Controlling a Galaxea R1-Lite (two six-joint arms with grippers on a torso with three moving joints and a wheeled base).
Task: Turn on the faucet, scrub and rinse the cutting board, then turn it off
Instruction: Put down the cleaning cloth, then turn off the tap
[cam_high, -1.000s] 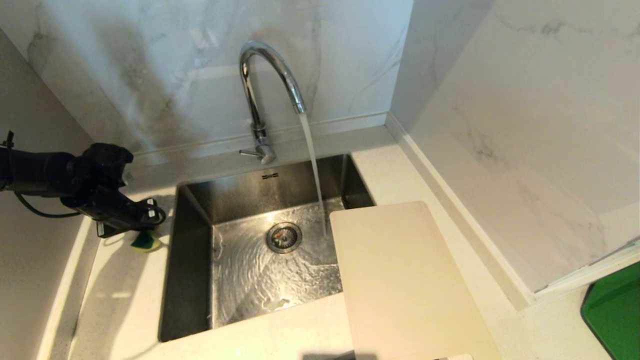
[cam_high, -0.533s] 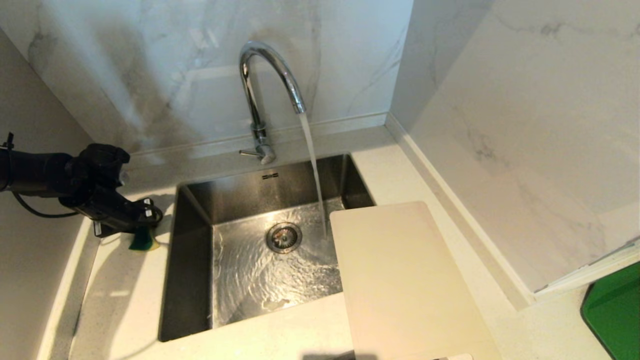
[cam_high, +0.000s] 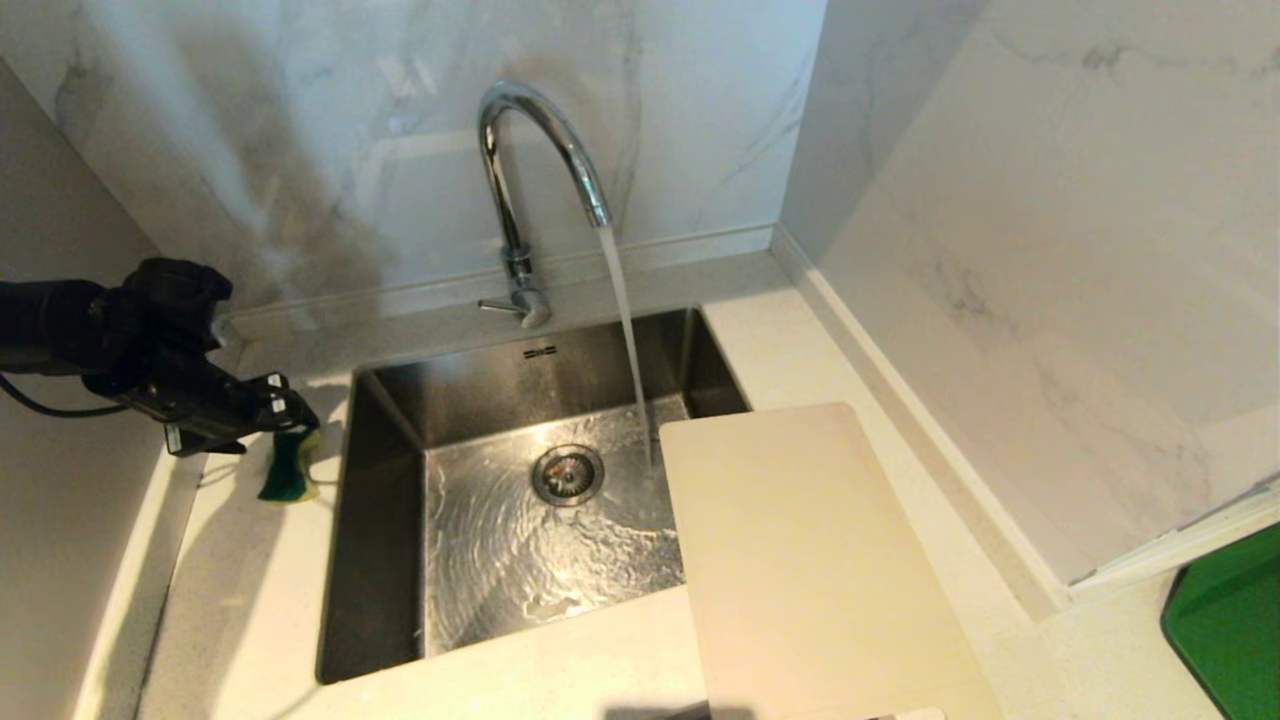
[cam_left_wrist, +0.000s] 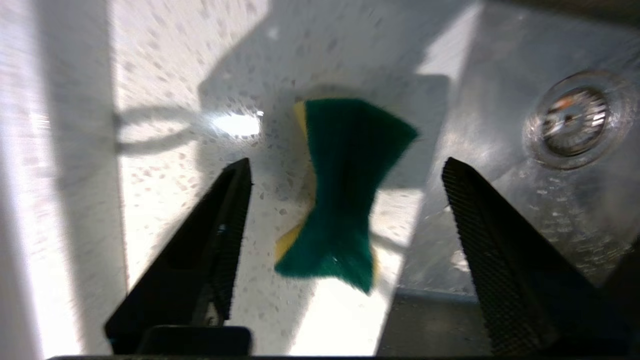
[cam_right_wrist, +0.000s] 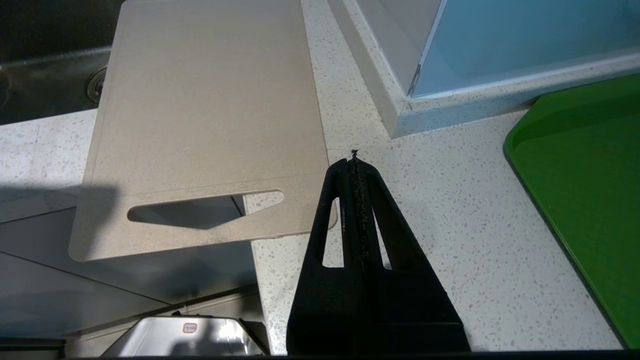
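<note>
I am holding the left gripper (cam_left_wrist: 345, 170) with fingers spread above the sponge (cam_left_wrist: 340, 195) beside the sink (cam_high: 380, 560), the right gripper (cam_right_wrist: 354, 162) pressed together, while the faucet (cam_high: 535, 170) is running beside the cutting board (cam_high: 810, 560) overhanging the basin's right edge.

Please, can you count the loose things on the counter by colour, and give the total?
Green and yellow: 1, the sponge
Pale cream: 1, the cutting board
Dark green: 1, the tray
Total: 3
</note>
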